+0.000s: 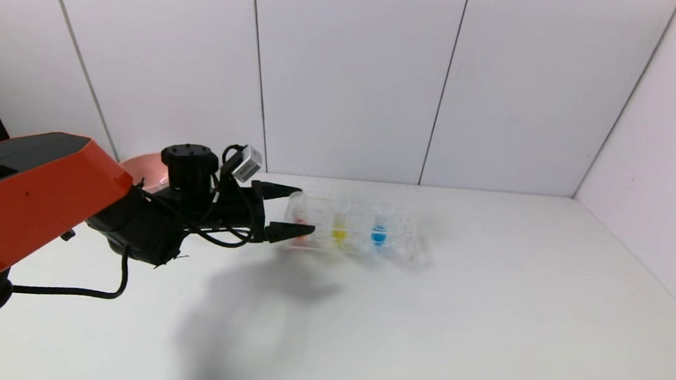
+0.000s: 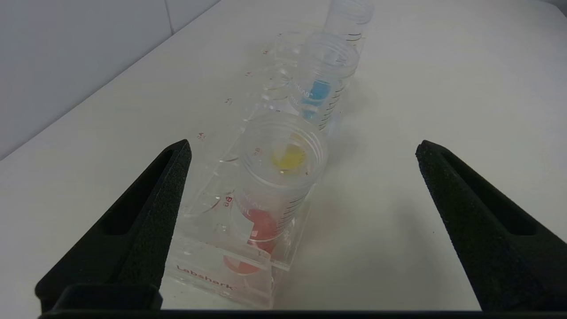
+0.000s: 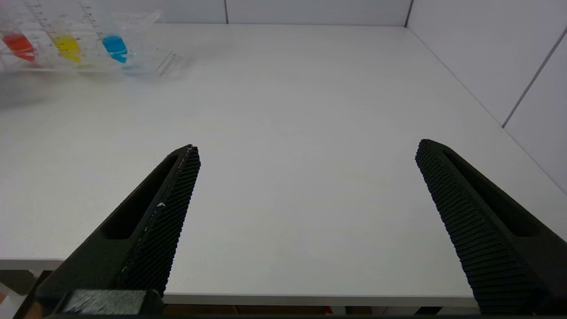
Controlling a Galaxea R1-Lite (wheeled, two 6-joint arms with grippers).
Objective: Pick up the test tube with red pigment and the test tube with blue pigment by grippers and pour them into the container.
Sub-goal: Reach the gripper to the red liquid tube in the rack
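The test tube with red pigment (image 1: 298, 214) stands at the left end of a clear rack (image 1: 358, 241). The test tube with blue pigment (image 1: 378, 235) stands two places to its right, past a yellow tube (image 1: 339, 233). Nothing stands by the rack's right end. My left gripper (image 1: 305, 211) is open, its fingers on either side of the red tube without touching it. In the left wrist view the red tube (image 2: 261, 226) sits between the open fingers (image 2: 146, 212), nearer one of them, and the blue tube (image 2: 316, 93) is beyond. My right gripper (image 3: 305, 148) is open and empty.
A pink bowl (image 1: 144, 167) sits behind my left arm near the back wall. The right gripper hangs over the table's front edge (image 3: 310, 299), far from the rack (image 3: 88, 62). White walls close the table at the back and on the right.
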